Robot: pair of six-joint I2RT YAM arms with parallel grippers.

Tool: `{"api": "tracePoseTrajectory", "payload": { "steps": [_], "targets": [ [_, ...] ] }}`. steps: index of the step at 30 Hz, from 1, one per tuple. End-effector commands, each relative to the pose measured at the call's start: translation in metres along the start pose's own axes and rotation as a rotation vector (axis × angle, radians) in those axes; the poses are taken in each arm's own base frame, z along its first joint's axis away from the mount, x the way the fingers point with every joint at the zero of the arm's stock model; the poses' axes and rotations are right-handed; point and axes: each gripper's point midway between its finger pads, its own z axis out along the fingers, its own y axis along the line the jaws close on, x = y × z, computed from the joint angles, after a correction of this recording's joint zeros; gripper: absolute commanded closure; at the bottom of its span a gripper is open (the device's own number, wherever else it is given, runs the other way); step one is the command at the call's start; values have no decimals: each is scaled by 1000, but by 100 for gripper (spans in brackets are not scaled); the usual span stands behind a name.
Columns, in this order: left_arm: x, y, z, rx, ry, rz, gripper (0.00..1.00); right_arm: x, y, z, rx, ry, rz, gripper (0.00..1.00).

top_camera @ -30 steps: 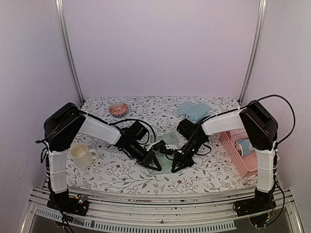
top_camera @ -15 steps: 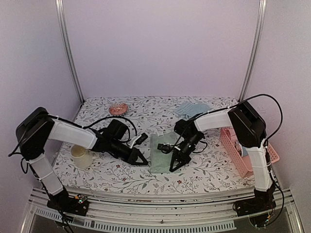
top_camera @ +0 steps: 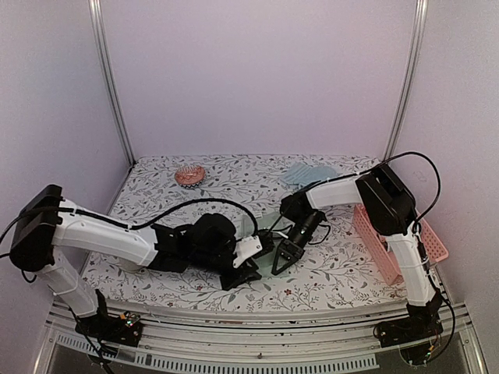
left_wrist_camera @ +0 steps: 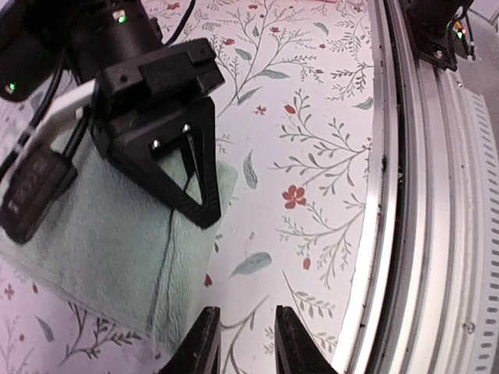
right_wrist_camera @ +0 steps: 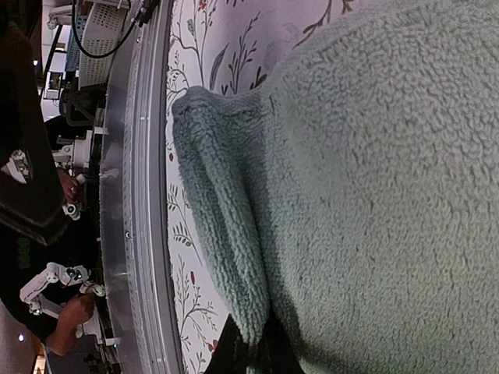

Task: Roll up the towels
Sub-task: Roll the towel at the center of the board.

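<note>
A pale green towel (top_camera: 263,231) lies flat on the flowered table, mostly hidden by the arms in the top view. It fills the right wrist view (right_wrist_camera: 374,179), with a folded hem along its near edge. My right gripper (top_camera: 281,263) is shut on that hem (right_wrist_camera: 253,352). In the left wrist view the right gripper (left_wrist_camera: 204,212) stands with its tips on the towel's (left_wrist_camera: 101,234) near edge. My left gripper (top_camera: 245,273) is low over the table just beside the towel's near corner, open and empty (left_wrist_camera: 245,347).
Light blue towels (top_camera: 308,173) lie at the back. A pink basket (top_camera: 386,238) stands at the right, and a small orange bowl (top_camera: 189,174) at the back left. The table's metal front rail (left_wrist_camera: 421,195) runs close to my left gripper.
My left arm has stretched low across the table and brought its gripper right, to the towel's near corner. It now covers the mug. My right gripper has stayed at the towel's near edge.
</note>
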Motion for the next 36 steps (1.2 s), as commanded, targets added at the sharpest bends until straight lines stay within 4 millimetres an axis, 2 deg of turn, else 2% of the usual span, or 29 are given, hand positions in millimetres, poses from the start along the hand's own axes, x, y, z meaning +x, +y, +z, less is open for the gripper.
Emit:
{"api": "tracePoseTrajectory", "payload": {
  "steps": [1, 5, 11, 15, 18, 21, 26, 28, 30, 32, 36],
  "targets": [
    [3, 17, 24, -158, 110, 229, 75, 82, -64, 28, 176, 296, 116, 97],
    [11, 21, 44, -180, 168, 298, 75, 80, -64, 28, 178, 291, 112, 97],
    [27, 27, 66, -178, 229, 331, 83, 81, -64, 28, 176, 287, 110, 97],
    [36, 28, 74, -175, 254, 324, 87, 80, -61, 28, 172, 284, 108, 96],
    [45, 33, 75, -198, 289, 325, 87, 72, -50, 21, 161, 261, 81, 94],
    [50, 31, 73, -189, 298, 323, 87, 59, -26, 4, 149, 222, 24, 88],
    [59, 24, 71, -158, 316, 323, 82, 28, 24, -54, 196, 64, -130, 77],
    [59, 23, 71, -155, 314, 326, 80, 27, 30, -66, 225, 31, -152, 76],
    [60, 21, 72, -145, 315, 327, 79, 28, 28, -70, 252, 8, -153, 76],
    [60, 19, 74, -133, 314, 325, 79, 24, 17, -72, 304, -12, -147, 76],
    [55, 17, 75, -139, 300, 335, 79, 6, -34, -86, 500, -10, -68, 76]
  ]
}}
